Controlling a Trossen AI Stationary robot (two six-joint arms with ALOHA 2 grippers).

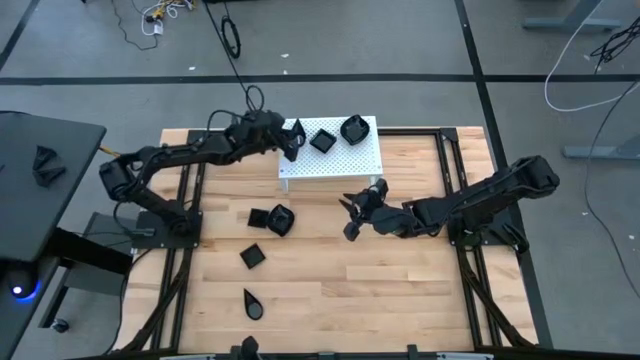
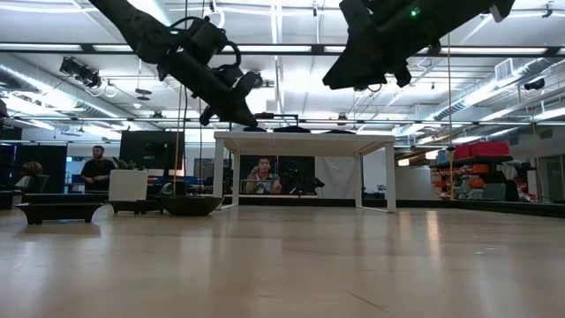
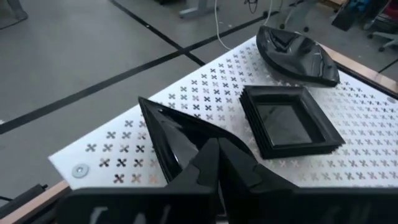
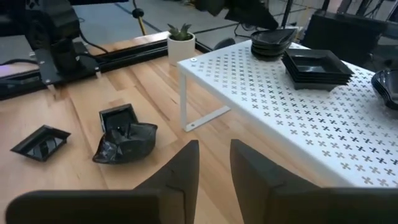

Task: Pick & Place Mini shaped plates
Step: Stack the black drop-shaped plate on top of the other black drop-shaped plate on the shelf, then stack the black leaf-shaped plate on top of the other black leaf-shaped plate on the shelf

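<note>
Over the left end of the white perforated shelf (image 1: 335, 160), the left gripper (image 1: 291, 141) is at work. Its jaws are clamped together on a black teardrop plate (image 3: 176, 138), which they grip by its near rim. In the left wrist view the pointed end of this plate sticks out past the fingers over the shelf surface; whether the plate touches the shelf or hangs just above it, I cannot tell. On the same shelf, beside the held plate, lies a stack of square plates (image 3: 288, 120), and beyond it, near the other end of the shelf, a rounded shell plate (image 3: 297, 47).

The right gripper (image 1: 352, 215) is over the wooden table (image 1: 400, 290), just in front of the shelf and near its right half. Its jaws stand a little apart, with a narrow gap between the two fingers (image 4: 179, 173), and nothing is between them.

More black plates lie on the table, well apart from both grippers. A shell plate (image 1: 283, 219) touches a small square plate (image 1: 259, 216) in front of the shelf's left end. Another square plate (image 1: 252, 256) lies nearer the front edge, and a teardrop plate (image 1: 251, 304) lies still nearer to it.
</note>
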